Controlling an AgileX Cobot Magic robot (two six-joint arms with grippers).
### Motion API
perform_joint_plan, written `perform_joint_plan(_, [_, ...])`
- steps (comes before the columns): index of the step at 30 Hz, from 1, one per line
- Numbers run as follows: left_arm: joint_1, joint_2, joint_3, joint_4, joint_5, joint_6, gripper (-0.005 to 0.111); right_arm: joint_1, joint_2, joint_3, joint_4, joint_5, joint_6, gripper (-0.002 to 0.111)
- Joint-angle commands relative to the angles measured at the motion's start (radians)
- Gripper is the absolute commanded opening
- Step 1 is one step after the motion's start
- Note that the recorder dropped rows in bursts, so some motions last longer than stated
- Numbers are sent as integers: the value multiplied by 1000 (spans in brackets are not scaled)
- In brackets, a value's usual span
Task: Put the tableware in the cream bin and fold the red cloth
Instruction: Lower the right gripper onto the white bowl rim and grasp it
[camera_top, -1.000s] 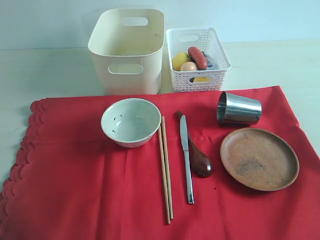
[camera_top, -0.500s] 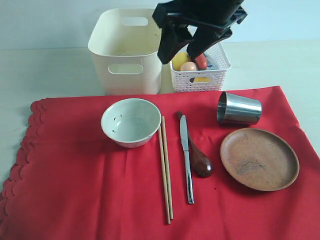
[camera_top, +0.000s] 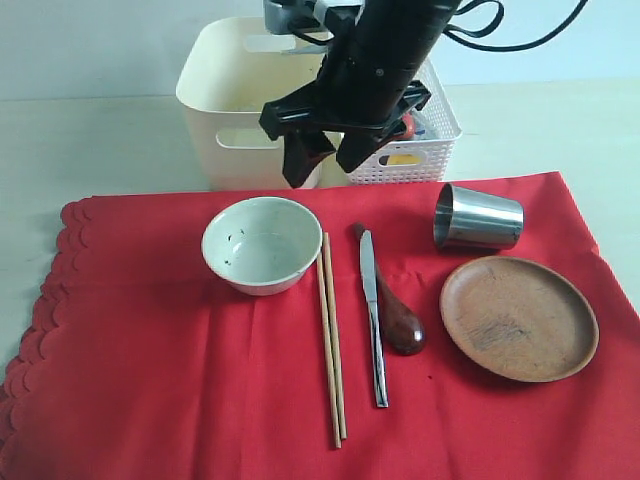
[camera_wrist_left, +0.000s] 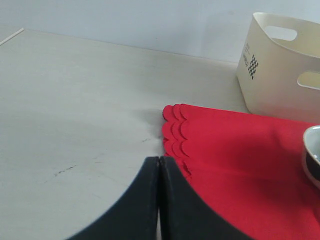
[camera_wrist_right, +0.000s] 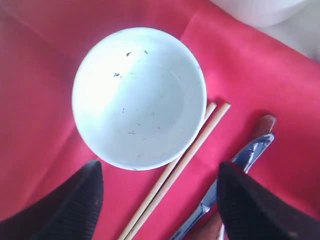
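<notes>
While the right fingers (camera_wrist_right: 75, 205) hang spread wide above the red cloth (camera_top: 180, 380), the pale green-white bowl (camera_wrist_right: 139, 97) sits below and between them. Two wooden chopsticks (camera_wrist_right: 180, 160) lie just beside the bowl, with the steel table knife (camera_wrist_right: 252, 149) under one finger. The cream bin (camera_top: 255, 100) is behind. The left fingers (camera_wrist_left: 145, 200) are pressed together, well above the tabletop (camera_wrist_left: 75, 110) and pointing nearly level.

Right claw (camera_top: 323, 166) spread open, hovering over far edge of red cloth (camera_top: 150, 380), just before cream bin (camera_top: 250, 100). On cloth: bowl (camera_top: 262, 243), chopsticks (camera_top: 331, 340), knife (camera_top: 373, 320), spoon (camera_top: 400, 320), plate (camera_top: 518, 317); cup (camera_top: 478, 218) lying on side.
</notes>
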Motion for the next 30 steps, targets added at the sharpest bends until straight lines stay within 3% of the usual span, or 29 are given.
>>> perform_joint_plan(1, [-4,-6,0,1,-6,-3,0,1,25,3,-13,-46,6,62])
perform_joint_plan(30, [-4,-6,0,1,-6,-3,0,1,256,1,-11,-168,9,62])
